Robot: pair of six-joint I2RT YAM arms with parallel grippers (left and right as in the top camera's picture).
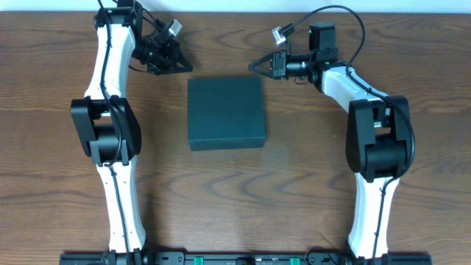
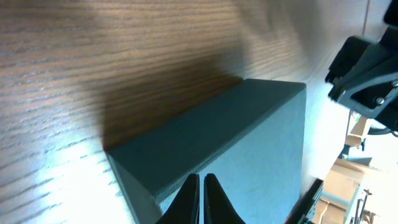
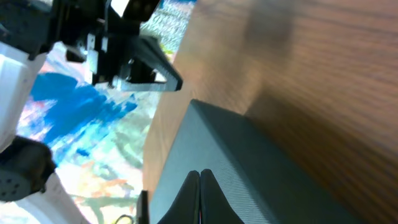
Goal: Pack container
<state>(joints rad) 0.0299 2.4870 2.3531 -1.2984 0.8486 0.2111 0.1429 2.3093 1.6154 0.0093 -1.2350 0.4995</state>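
Showing the container [image 1: 225,110] lying at the middle of the tabletop [image 1: 302,199], flap lid down flat, seemingly awaiting opening before any packing. Presenting as a dark teal, matte, finely textured cardboard block with crisp square edges, sitting on streaky brown wood grain. Catching the left end effector [image 1: 187,67] hovering near the far-left corner, pinched almost together and gripping nothing. Catching the right end effector [image 1: 252,65] mirroring it near the far-right corner, likewise narrowed and empty. Pointing both inward along the far edge, probably readying for the lid.
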